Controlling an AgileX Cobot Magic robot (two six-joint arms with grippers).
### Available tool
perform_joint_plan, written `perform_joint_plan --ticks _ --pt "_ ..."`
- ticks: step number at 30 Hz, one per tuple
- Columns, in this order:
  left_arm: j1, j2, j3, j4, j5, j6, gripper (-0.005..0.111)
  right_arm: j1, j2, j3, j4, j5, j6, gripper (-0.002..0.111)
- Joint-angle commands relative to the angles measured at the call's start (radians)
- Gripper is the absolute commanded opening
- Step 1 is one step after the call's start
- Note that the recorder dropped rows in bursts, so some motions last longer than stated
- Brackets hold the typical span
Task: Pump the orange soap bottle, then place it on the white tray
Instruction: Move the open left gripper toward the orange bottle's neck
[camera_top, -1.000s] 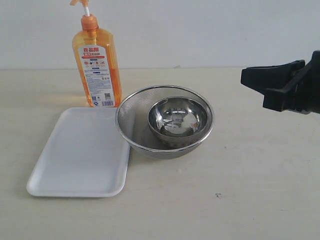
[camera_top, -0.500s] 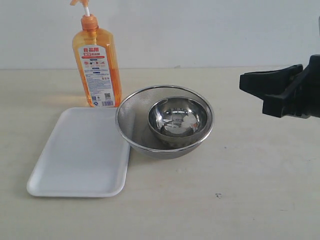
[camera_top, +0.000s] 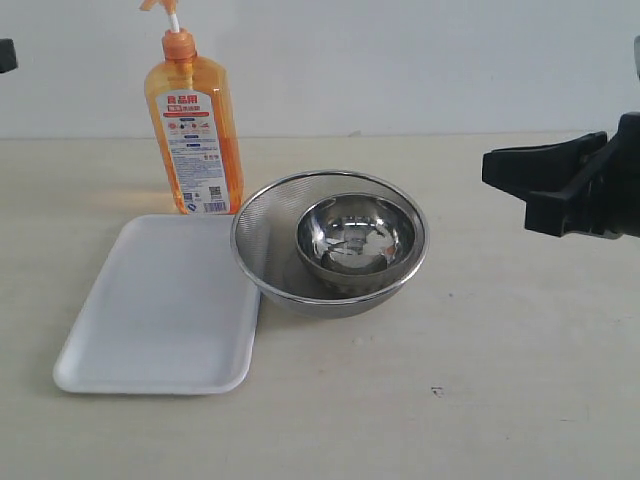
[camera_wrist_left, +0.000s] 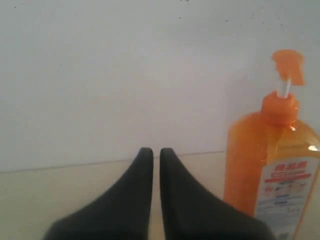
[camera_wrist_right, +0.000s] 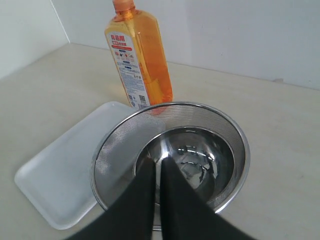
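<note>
The orange soap bottle (camera_top: 195, 130) stands upright at the back left of the table, just behind the white tray (camera_top: 150, 320), which lies flat with nothing on it. My left gripper (camera_wrist_left: 156, 151) is shut on nothing and hovers beside the bottle (camera_wrist_left: 272, 160), apart from it, below pump-head height. In the exterior view only a dark bit of the left gripper (camera_top: 5, 55) shows at the left edge. My right gripper (camera_top: 487, 167) hangs at the right, shut and empty. In its wrist view the right gripper (camera_wrist_right: 159, 161) points over the steel bowls toward the bottle (camera_wrist_right: 142, 65) and tray (camera_wrist_right: 60, 165).
A round steel mesh strainer (camera_top: 262, 235) with a smaller shiny steel bowl (camera_top: 355, 240) inside it sits mid-table, touching the tray's right edge. A white wall runs behind the table. Bare tabletop (camera_top: 480, 380) lies in front and to the right.
A dark piece of the left arm has come into view at the exterior view's upper left edge. The right gripper has barely shifted. Bottle, tray and bowls have not moved.
</note>
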Motion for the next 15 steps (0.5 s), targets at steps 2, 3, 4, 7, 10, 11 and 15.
perform_joint_plan --ticks 2,3,4,7,10,11,15 --pt "0.153 0.194 -0.132 0.4 -0.127 -0.379 0.005 0.001 -0.003 0.006 -0.007 0.005 0.002 0.0" --pt "0.185 0.21 -0.144 0.497 -0.135 -0.463 0.005 0.001 -0.003 0.006 -0.007 0.003 0.002 0.0" --pt "0.218 0.228 -0.162 0.642 -0.172 -0.622 0.005 0.001 -0.003 0.006 -0.005 0.003 0.002 0.0" --pt "0.356 0.279 -0.217 1.148 -0.495 -1.114 0.005 0.001 -0.003 0.006 -0.005 0.003 0.002 0.0" --pt "0.482 0.391 -0.355 1.416 -0.916 -1.225 0.005 0.001 -0.003 0.006 -0.005 0.003 0.002 0.0" --pt "0.501 0.438 -0.392 1.462 -0.899 -1.225 0.005 0.001 -0.003 0.006 -0.007 0.003 0.002 0.0" --pt "0.509 0.542 -0.437 1.51 -0.985 -1.128 0.005 0.001 -0.003 0.006 -0.009 0.003 0.002 0.0"
